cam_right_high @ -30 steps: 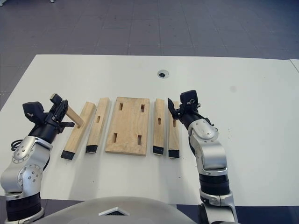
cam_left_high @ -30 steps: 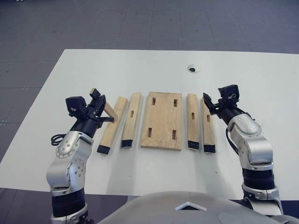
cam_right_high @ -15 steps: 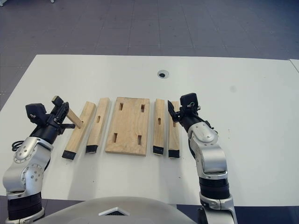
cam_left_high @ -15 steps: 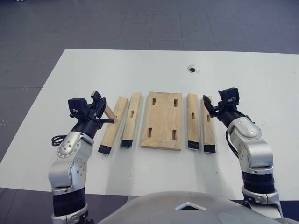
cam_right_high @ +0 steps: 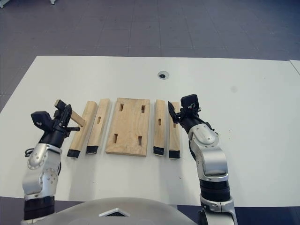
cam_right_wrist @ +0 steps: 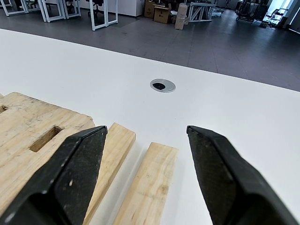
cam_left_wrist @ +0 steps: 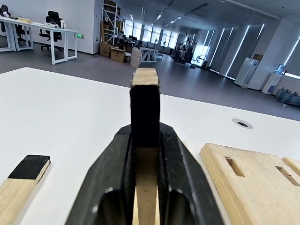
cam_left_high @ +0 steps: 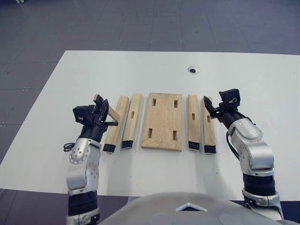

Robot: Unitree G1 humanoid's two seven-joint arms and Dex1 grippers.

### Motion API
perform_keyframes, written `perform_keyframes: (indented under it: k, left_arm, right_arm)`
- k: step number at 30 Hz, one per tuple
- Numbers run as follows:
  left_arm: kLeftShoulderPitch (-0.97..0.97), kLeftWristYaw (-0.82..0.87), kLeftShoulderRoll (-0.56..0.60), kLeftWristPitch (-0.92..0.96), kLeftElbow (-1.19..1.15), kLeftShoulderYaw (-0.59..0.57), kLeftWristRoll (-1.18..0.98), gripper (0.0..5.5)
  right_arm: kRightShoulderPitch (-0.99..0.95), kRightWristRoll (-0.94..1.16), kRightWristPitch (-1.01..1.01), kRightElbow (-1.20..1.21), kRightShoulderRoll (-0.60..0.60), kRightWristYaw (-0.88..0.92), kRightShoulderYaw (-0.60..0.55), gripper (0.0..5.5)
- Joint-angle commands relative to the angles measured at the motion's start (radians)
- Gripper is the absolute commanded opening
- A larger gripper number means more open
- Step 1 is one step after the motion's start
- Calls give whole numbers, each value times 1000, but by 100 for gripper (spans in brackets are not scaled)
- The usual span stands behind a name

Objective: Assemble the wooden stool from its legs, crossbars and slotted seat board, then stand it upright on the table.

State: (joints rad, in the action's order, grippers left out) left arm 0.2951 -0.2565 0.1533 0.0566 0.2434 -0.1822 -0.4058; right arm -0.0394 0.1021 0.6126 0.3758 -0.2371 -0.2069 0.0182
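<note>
The left arm rises from the lower left of the head view, elbow bent, its forearm angled up toward the middle left of the frame. The left gripper [cam_left_high: 103,113] is clamped on a short crossbar [cam_left_high: 112,115], which slants from upper left to lower right. Its lower end lies over the upper part of the leftmost leg [cam_left_high: 115,126]; whether the two touch cannot be told. In the left wrist view the crossbar [cam_left_wrist: 146,117] stands between the two closed fingers [cam_left_wrist: 115,178].

The right arm stands at the lower right, upper arm nearly vertical, forearm bent up and leftward. The right gripper [cam_right_wrist: 146,133] is partly open and holds nothing, poised at the upper end of the rightmost leg [cam_left_high: 209,126].

On the white table [cam_left_high: 140,65] the slotted seat board [cam_left_high: 162,121] lies flat at the centre of the frame. A second leg [cam_left_high: 132,120] lies just left of it and a third leg [cam_left_high: 193,121] just right. All the legs run parallel to the board, black-tipped ends toward the bottom. A round grommet [cam_left_high: 193,69] sits above the board.
</note>
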Motion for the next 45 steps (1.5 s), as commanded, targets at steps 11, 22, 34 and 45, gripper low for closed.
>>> perform_keyframes:
  k: [11, 22, 34, 45]
  left_arm:
    - [3, -2, 145, 68, -175, 56, 187, 42]
    - [-113, 8, 145, 43, -296, 1, 146, 42]
    - [-239, 81, 147, 139, -132, -61, 112, 42]
    - [-122, 77, 159, 170, 19, -116, 130, 210]
  right_arm:
    - [-5, 1, -1, -2, 1, 3, -4, 313]
    - [-7, -3, -10, -8, 1, 3, -1, 313]
    - [4, -2, -4, -1, 6, 8, -2, 313]
    - [18, 3, 5, 11, 14, 16, -3, 313]
